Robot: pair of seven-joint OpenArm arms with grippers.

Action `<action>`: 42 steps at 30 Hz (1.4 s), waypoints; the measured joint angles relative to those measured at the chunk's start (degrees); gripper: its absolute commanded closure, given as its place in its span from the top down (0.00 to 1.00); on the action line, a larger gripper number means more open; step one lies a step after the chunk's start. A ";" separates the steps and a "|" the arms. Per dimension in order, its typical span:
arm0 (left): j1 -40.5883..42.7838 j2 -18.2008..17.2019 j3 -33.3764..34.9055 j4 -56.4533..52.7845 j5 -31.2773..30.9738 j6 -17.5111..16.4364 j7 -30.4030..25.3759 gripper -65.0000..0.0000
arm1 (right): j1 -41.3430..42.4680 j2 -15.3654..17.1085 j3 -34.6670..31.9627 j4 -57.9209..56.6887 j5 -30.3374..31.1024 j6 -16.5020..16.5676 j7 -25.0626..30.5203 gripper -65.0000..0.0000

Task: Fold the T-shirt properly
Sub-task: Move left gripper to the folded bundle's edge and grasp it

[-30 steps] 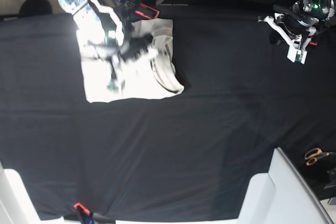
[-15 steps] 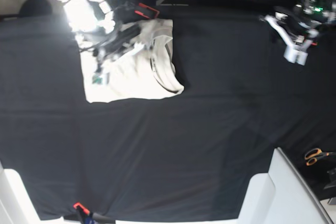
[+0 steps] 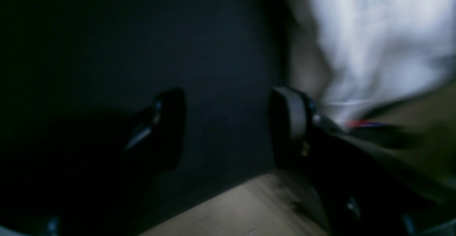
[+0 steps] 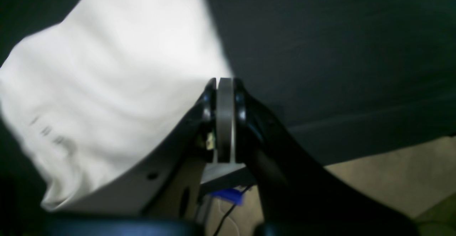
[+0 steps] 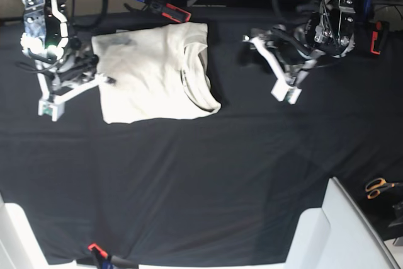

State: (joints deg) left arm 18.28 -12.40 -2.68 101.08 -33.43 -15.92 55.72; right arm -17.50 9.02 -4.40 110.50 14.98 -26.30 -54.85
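The right hand (image 5: 49, 106) has come off the T-shirt (image 5: 154, 74) and now hangs just beside its edge, at the left of the base view, fingers pressed together on nothing. The shirt lies folded into a rough rectangle (collar on the side toward the counter's middle) on the black counter (image 5: 208, 174), uncovered. The left hand (image 5: 286, 89) has swung in toward the middle, well apart from the cloth, its fingers (image 3: 290, 118) now spread and empty.
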 measured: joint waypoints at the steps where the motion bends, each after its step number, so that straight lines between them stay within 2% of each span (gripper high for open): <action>1: -1.09 -0.22 1.16 -0.92 -2.78 0.02 -0.04 0.59 | -0.22 0.00 0.37 0.00 -0.02 0.04 0.00 0.01; 4: -6.05 -1.27 5.05 -7.39 -13.46 -0.02 -0.63 0.59 | -1.03 0.00 0.20 0.00 0.20 0.07 -0.04 0.01; 7: -9.79 -1.53 7.28 -15.34 -18.36 0.39 -0.98 0.59 | -1.25 -0.02 -0.24 0.00 0.57 0.46 -0.28 0.01; 11: -11.85 -1.27 8.92 -20.28 -19.12 0.48 -0.94 0.59 | -1.84 0.11 -0.24 0.00 0.22 0.46 -0.15 0.01; 14: -13.60 -0.72 12.04 -22.03 -19.39 0.46 -3.89 0.59 | -1.92 0.13 -0.26 0.00 0.20 0.44 -0.24 0.01; 19: -15.67 1.79 16.70 -30.03 -19.89 -0.11 -6.14 0.59 | -1.92 0.13 -0.26 0.00 0.20 0.44 -0.24 0.01; 23: -17.53 3.32 16.94 -35.82 -22.38 -1.11 -8.41 0.59 | -1.95 0.13 -0.20 0.00 0.20 0.44 -0.24 0.01; 26: -17.49 4.15 17.09 -37.22 -22.60 -1.75 -11.58 0.59 | -1.92 0.13 -0.20 0.00 0.17 0.44 -0.24 0.01; 34: -19.21 5.09 22.60 -37.68 -21.70 -1.03 -12.72 0.58 | -1.81 0.15 -0.02 0.00 0.20 0.44 -0.04 0.01; 35: -19.19 5.31 22.67 -37.68 -21.70 -1.03 -12.90 0.56 | -1.73 0.13 -0.02 0.00 0.20 0.44 -0.02 0.01; 37: -19.08 5.40 23.02 -37.83 -21.29 -0.83 -14.32 0.44 | -1.73 0.15 -0.02 0.00 0.17 0.44 0.00 0.01; 39: -18.99 5.42 23.02 -38.88 -20.63 -0.61 -16.00 0.25 | -1.75 0.17 -0.04 0.00 0.22 0.44 0.00 0.01; 41: -19.10 5.62 23.04 -40.70 -19.47 -1.03 -15.89 0.04 | -1.75 1.51 -0.11 0.00 0.68 0.48 -0.04 0.01; 42: -19.28 6.21 22.75 -41.22 -18.34 -1.05 -15.21 0.00 | -1.75 2.12 -0.09 0.00 0.37 0.44 0.17 0.01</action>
State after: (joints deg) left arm -0.99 -6.20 20.08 59.86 -51.77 -16.97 40.51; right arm -19.25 11.14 -4.49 110.50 15.35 -25.87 -54.68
